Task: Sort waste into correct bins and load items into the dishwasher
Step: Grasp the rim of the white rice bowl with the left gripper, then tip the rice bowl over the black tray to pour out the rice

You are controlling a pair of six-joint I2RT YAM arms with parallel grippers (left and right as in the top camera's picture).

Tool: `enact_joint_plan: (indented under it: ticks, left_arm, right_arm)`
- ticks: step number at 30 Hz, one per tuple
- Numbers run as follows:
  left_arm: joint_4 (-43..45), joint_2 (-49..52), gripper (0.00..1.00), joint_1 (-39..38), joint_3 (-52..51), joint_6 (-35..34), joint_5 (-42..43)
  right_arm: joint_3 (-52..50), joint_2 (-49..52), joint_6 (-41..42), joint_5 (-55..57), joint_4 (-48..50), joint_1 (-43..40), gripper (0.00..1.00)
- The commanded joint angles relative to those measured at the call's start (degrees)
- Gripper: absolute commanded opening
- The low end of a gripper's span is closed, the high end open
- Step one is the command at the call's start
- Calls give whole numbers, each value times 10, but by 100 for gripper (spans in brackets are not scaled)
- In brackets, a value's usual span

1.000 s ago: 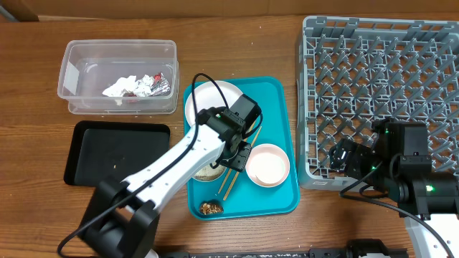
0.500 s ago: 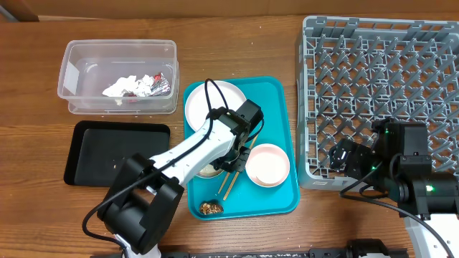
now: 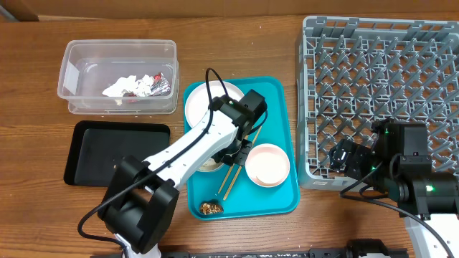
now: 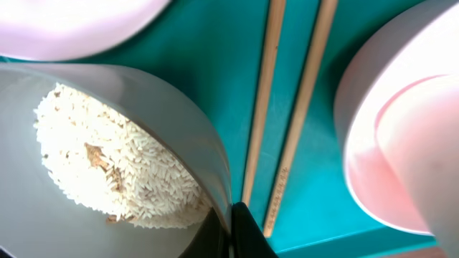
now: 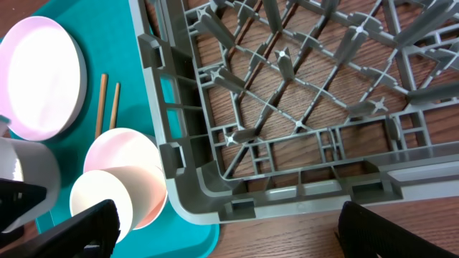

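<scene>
Wooden table bore teal tray at centre. Left gripper pinched rim of pale grey bowl, rice inside. Bowl sat on tray, left of chopsticks. Pink bowl lay right of chopsticks, white plate at tray's far end. Right gripper spread wide, empty, beside near-left corner of dish rack.

left gripper at pale grey bowl | pink bowl beside it, on teal tray | right gripper by dish rack
</scene>
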Motion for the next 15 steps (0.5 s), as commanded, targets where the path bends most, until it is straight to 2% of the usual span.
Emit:
enact_joint_plan:
  ticks: [1,5,8,12,15]
  left_arm:
    - [-13,-33,4,9,25,-9,8]
    - [-45,-99,4,73,24,-7,-4]
    - [-49,-140,4,157,14,17,14]
    - [-45,-149,4,266,9,91,95]
    - [-18,-149,4,365,-16,170,200]
  right_arm:
    - [15,-2,-3,-3,1,1,100]
    - [15,-2,-3,-3,-1,1,100]
    - [15,-2,-3,-3,-1,1,100]
    - [15,-2,-3,-3,-1,1,100]
    - [15,-2,-3,-3,-1,1,100]
